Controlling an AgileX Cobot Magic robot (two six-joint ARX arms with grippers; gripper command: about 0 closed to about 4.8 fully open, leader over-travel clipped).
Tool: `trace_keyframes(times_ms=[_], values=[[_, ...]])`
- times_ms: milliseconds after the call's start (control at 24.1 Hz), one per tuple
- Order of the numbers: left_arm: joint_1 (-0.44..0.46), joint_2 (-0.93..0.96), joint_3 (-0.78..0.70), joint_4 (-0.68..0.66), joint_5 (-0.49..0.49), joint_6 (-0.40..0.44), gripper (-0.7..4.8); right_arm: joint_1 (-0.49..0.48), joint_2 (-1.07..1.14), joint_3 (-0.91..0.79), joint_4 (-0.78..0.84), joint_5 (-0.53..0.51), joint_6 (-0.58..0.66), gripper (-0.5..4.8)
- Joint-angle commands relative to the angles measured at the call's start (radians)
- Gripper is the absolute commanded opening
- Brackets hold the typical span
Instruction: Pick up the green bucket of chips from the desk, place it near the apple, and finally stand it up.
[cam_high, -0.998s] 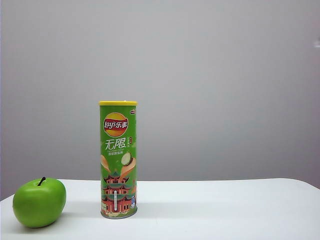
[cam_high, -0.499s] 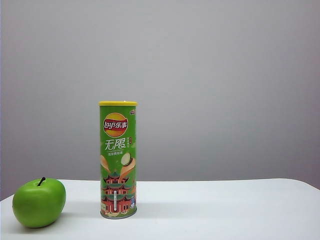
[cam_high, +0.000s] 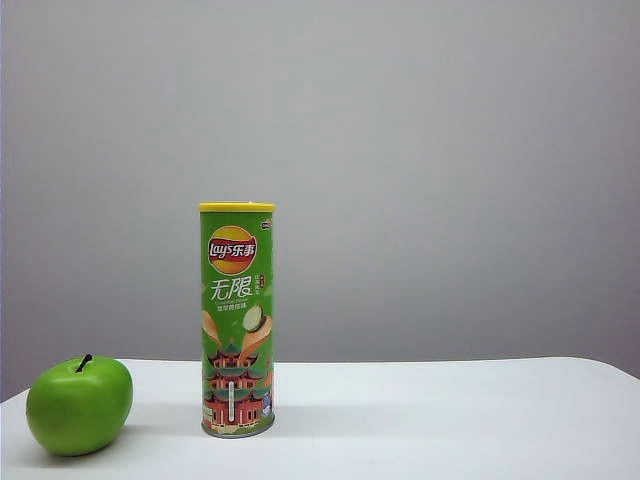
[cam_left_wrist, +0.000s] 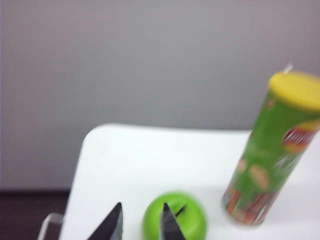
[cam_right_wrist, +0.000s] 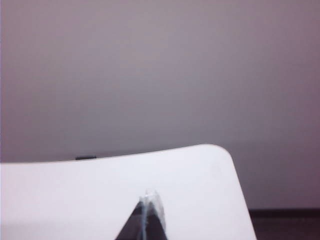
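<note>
The green bucket of chips (cam_high: 237, 320) stands upright on the white desk (cam_high: 450, 415), yellow lid on top. The green apple (cam_high: 79, 405) sits just to its left, near the desk's left corner. Neither gripper shows in the exterior view. In the left wrist view my left gripper (cam_left_wrist: 142, 206) is open, its dark tips apart with nothing between them. It hovers short of the apple (cam_left_wrist: 187, 222), with the can (cam_left_wrist: 267, 160) beyond and to the side. My right gripper (cam_right_wrist: 148, 200) is shut and empty, above a bare corner of the desk (cam_right_wrist: 100, 190).
A plain grey wall stands behind the desk. The desk's rounded corners and edges show in both wrist views, with dark floor beyond them. A small clear part (cam_left_wrist: 47, 225) sits at the left corner.
</note>
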Motion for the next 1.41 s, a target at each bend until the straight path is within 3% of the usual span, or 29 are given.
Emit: trace_keyframes(times_ms=[42, 291, 416, 582, 832, 1331, 1414], values=[[0.001, -0.055, -0.007, 0.077, 0.011, -0.034, 0.93, -0.02, -0.008, -0.006, 0.13, -0.029, -0.019, -0.01], [0.001, -0.084, -0.007, 0.054, 0.01, 0.021, 0.88, -0.079, -0.009, -0.006, 0.172, -0.154, -0.12, -0.01], [0.001, -0.084, -0.007, 0.018, 0.006, 0.03, 0.88, -0.151, -0.008, -0.006, 0.158, -0.271, -0.133, -0.01], [0.001, -0.084, -0.007, 0.003, -0.084, 0.03, 0.88, -0.215, -0.007, -0.006, 0.159, -0.261, -0.127, 0.0], [0.001, -0.084, -0.007, -0.009, -0.083, 0.03, 0.88, -0.224, -0.008, -0.006, 0.043, -0.301, 0.029, 0.03], [0.001, -0.084, -0.007, -0.008, -0.08, 0.03, 0.88, -0.223, -0.013, -0.006, 0.04, -0.301, 0.029, 0.03], [0.001, -0.084, -0.007, -0.008, -0.079, 0.03, 0.88, -0.224, -0.094, -0.006, -0.013, -0.301, 0.029, 0.03]])
